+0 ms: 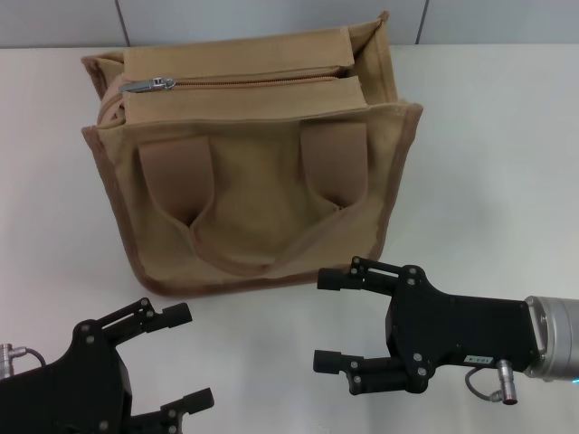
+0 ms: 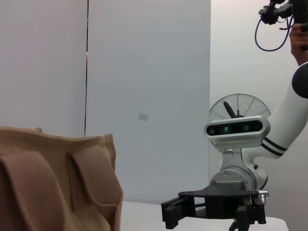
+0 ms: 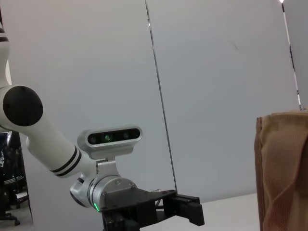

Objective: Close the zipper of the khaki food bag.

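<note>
The zipper (image 1: 244, 81) ran left–right across the khaki food bag (image 1: 262, 190), pull tab (image 1: 149, 86) at its left end — nearer the left gripper (image 1: 176, 360); both it and the right gripper (image 1: 327, 321) stood released

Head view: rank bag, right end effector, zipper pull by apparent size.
1. Bag, largest by far.
2. Right end effector, though it sits nearer the camera, so it looks bigger than it would beside the bag.
3. Zipper pull, smallest.
</note>
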Robot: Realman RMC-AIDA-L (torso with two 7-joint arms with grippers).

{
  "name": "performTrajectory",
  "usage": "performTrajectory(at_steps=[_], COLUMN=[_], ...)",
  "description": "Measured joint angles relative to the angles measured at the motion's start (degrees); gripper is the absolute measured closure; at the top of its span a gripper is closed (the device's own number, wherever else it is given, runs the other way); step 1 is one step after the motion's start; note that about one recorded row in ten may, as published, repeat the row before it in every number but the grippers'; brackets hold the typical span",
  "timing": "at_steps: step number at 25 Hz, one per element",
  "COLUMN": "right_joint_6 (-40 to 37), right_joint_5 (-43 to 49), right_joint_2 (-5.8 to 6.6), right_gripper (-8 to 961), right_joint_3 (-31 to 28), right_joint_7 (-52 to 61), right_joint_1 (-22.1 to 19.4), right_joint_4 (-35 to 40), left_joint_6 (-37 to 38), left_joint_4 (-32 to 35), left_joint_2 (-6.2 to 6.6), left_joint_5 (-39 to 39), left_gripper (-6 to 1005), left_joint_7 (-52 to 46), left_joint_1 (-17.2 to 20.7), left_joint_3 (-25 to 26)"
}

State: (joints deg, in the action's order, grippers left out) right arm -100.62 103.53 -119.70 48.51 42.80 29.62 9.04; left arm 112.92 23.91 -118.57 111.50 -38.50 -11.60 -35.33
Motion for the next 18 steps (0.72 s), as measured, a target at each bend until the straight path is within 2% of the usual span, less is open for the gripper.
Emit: performTrajectory(at_steps=[12, 18], right_joint_6=[0.0, 0.0], right_joint_5=[-0.1, -0.1], right_joint_2=[0.0, 0.0], right_gripper=[118, 117], right_joint_3=[0.0, 0.0], right_joint_7=[0.0, 0.0], right_joint_1=[0.0, 0.0], right_joint_4=[0.0, -0.2], left_joint_6=[-0.2, 0.2], left_joint_4=[-0.1, -3.7], left_joint_2=[-0.03, -0.03], left_joint_5=[-0.3, -3.4], left_gripper=[189, 189], left_joint_7=[0.0, 0.0], left_joint_1=[0.0, 0.1], left_joint_3=[0.6, 8.5])
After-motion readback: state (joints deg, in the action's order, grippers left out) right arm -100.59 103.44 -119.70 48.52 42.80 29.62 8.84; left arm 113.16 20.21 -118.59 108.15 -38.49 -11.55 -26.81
